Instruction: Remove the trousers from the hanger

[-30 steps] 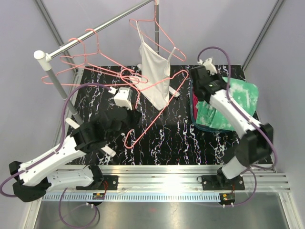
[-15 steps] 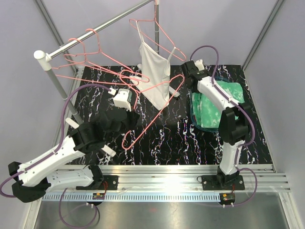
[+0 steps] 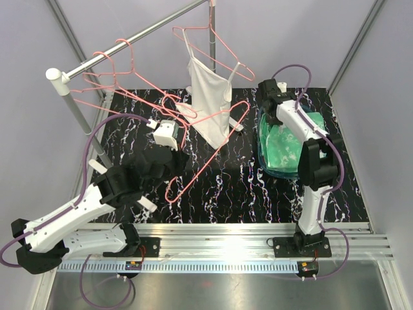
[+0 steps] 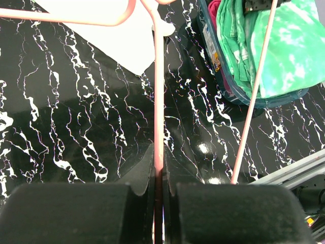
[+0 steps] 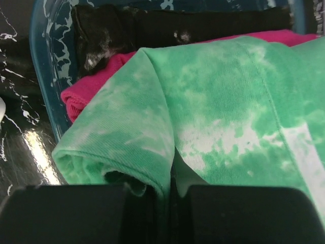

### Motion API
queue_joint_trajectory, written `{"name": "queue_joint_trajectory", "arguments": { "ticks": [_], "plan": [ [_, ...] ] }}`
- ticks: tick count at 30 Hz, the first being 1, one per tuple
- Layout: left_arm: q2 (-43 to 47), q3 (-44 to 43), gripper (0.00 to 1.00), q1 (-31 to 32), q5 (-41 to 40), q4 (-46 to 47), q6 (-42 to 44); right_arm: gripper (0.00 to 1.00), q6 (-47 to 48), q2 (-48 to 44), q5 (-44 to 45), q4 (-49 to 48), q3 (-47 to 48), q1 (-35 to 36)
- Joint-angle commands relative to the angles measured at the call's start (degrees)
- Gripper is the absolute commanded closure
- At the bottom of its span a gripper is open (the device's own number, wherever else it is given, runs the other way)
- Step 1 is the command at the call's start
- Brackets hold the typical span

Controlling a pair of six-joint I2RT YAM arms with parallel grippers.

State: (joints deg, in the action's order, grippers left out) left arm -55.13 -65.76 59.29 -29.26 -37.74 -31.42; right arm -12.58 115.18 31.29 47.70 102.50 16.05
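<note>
We've got the left gripper clamped on the bare hanger. The right gripper pinches the green trousers, atop the pink pair and black pair in the tub. Drop-off step, we reckon: next, release and lift clear.

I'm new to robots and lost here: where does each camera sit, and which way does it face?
Top external: above and behind the arms, looking down on the black table; left arm and right arm both show.
Left wrist: on the left arm, looking past the left gripper, shut on the pink hanger, across the table to the blue bin.
Right wrist: on the right arm, looking down past the right gripper, shut on the green trousers in the bin.
Shared: all three show that bin.
</note>
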Motion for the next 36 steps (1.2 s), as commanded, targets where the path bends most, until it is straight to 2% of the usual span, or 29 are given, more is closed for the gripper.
{"name": "queue_joint_trajectory", "arguments": {
  "ticks": [1, 3, 4, 6, 7, 10, 11, 12, 13, 14, 17, 22, 25, 27, 32, 34, 36],
  "plan": [
    [0.20, -2.01, 1.00, -0.05, -0.63, 1.88, -0.48, 0.97, -4.03, 0.05, -7.03, -4.98, -2.74, -2.08],
    [0.38, -2.09, 1.00, -0.05, -0.80, 1.26, -0.84, 0.88, -3.95, -2.04, -9.30, -7.00, -3.09, -2.51],
    [0.55, -2.01, 1.00, -0.05, -1.15, 1.00, -1.01, 0.71, -4.12, -2.76, -10.27, -7.18, -2.66, -2.78],
    [0.82, -1.92, 1.00, -0.05, -2.29, 0.56, -1.36, 0.62, -4.12, -4.86, -13.08, -6.23, -1.26, -3.92],
    [0.73, -2.09, 1.00, -0.05, -2.73, 0.47, -1.28, 0.54, -4.03, -5.66, -14.49, -5.70, 0.41, -4.36],
    [0.47, -2.45, 1.00, -0.05, -3.26, -0.23, -1.19, 0.41, -3.95, -10.31, -17.93, -4.37, 2.26, -5.94],
    [0.12, -2.53, 1.00, -0.05, -3.44, -0.49, -1.19, 0.31, -3.86, -11.63, -18.19, -4.29, 2.35, -6.38],
    [0.03, -2.53, 1.00, -0.05, -3.44, -0.50, -1.19, 0.29, -3.51, -14.16, -18.63, -3.50, 2.44, -6.73],
    [-0.15, -2.53, 1.00, -0.05, -3.35, -0.50, -1.28, 0.24, -3.16, -15.58, -18.63, -2.97, 2.27, -7.52],
    [-0.32, -2.53, 1.00, -0.05, -3.26, -0.41, -1.28, 0.14, -2.72, -18.21, -18.02, -2.36, 1.75, -7.88],
    [-0.59, -2.53, 1.00, -0.05, -2.74, 0.12, -1.28, 0.01, -2.63, -22.61, -17.58, -3.23, -4.13, -9.81],
    [-0.85, -3.15, 1.00, -0.05, -2.12, -0.06, -1.10, 0.01, -7.01, -31.49, -17.66, -7.62, -22.31, -13.32],
    [-0.76, -3.85, 1.00, 0.04, -1.95, -0.32, -1.10, 0.01, -12.37, -34.22, -23.71, -14.19, -36.54, -13.42],
    [-0.68, -4.29, 1.00, 0.04, -1.86, -0.50, -1.01, 0.01, -16.85, -32.92, -27.76, -20.88, -45.49, -13.42],
    [0.02, -5.52, 1.00, 0.04, -1.42, -2.25, -1.45, 0.01, -25.54, -23.95, -28.74, -26.76, -52.56, -13.42],
    [0.81, -5.26, 1.00, 0.04, -1.77, -2.95, -1.71, 0.00, -27.23, -24.64, -28.65, -28.71, -54.94, -13.42],
    [1.96, -5.00, 1.00, 0.04, -2.21, -3.57, -1.80, 0.01, -26.89, -26.92, -28.22, -26.80, -52.34, -13.42]
  ]
}}
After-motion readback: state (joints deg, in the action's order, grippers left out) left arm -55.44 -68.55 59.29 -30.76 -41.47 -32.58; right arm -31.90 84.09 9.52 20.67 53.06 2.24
